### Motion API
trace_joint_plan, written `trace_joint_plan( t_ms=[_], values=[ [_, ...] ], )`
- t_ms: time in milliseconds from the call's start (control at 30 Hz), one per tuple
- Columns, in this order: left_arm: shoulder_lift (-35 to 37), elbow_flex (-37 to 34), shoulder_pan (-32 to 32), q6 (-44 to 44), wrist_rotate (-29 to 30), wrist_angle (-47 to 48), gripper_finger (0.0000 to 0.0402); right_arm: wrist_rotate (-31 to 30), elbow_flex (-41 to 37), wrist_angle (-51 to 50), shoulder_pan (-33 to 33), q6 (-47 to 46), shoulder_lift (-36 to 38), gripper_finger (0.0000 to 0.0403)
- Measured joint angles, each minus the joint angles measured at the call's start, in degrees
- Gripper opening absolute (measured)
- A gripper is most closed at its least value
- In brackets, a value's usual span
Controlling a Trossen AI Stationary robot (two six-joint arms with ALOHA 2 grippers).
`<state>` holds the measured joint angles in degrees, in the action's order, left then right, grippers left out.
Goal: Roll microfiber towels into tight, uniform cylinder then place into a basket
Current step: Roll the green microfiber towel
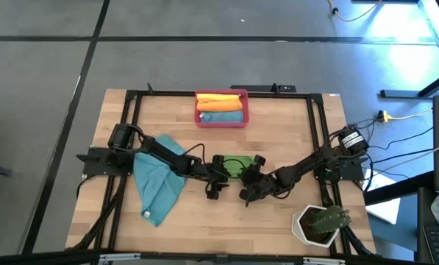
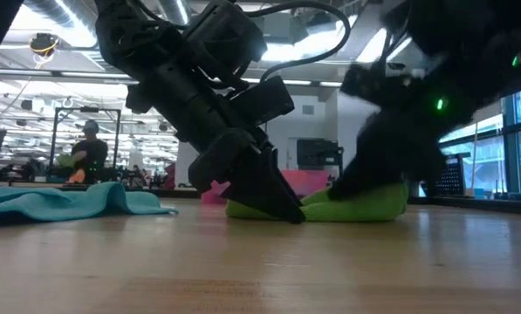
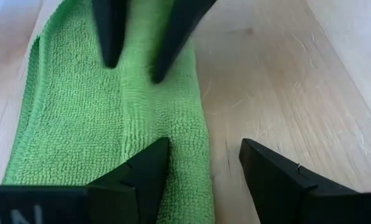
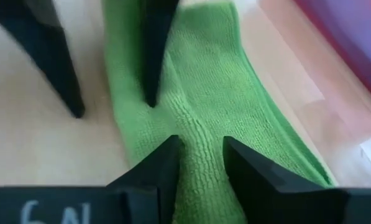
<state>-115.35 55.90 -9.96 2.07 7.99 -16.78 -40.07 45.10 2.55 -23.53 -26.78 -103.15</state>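
Observation:
A green microfiber towel [image 1: 234, 168] lies folded into a long strip on the table's middle, between my two grippers. My left gripper [image 3: 201, 155] is open at one long edge of the strip. My right gripper [image 4: 201, 152] comes from the other side and is closing on a raised ridge of the cloth. A teal towel [image 1: 159, 182] lies spread under my left arm. The red-pink basket [image 1: 221, 120] at the far edge holds an orange roll [image 1: 220, 100] and a teal roll [image 1: 223, 115]. My left gripper slants down from the table's left. One fingertip [image 3: 149, 163] rests on the green towel near its long edge [image 3: 194, 163], and the other finger [image 3: 267, 175] stands over bare wood. My right gripper has a raised ridge of the green towel [image 4: 201, 140] between its two fingers, slanting down from the table's right. The rest of the towel lies flat on the table.
A white hexagonal pot with a cactus [image 1: 320, 224] stands at the near right corner. A black frame [image 1: 131, 132] runs around the tabletop. Bare wood lies along the near edge [image 1: 226, 228].

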Motion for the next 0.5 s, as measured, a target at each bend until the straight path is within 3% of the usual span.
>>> trace_joint_plan(
  t_ms=[300, 500],
  values=[
    [0.0, 0.0, 0.2, 0.0, -0.1, 0.0, 0.0196, -3.0, 2.2, -4.2, -3.0, 1.4, 6.9, 0.0097],
    [0.0, 0.0, 0.3, 1.1, -0.1, 0.0, 0.0196, -2.5, 2.2, -3.5, -3.7, 0.0, 6.6, 0.0094]
  ],
)
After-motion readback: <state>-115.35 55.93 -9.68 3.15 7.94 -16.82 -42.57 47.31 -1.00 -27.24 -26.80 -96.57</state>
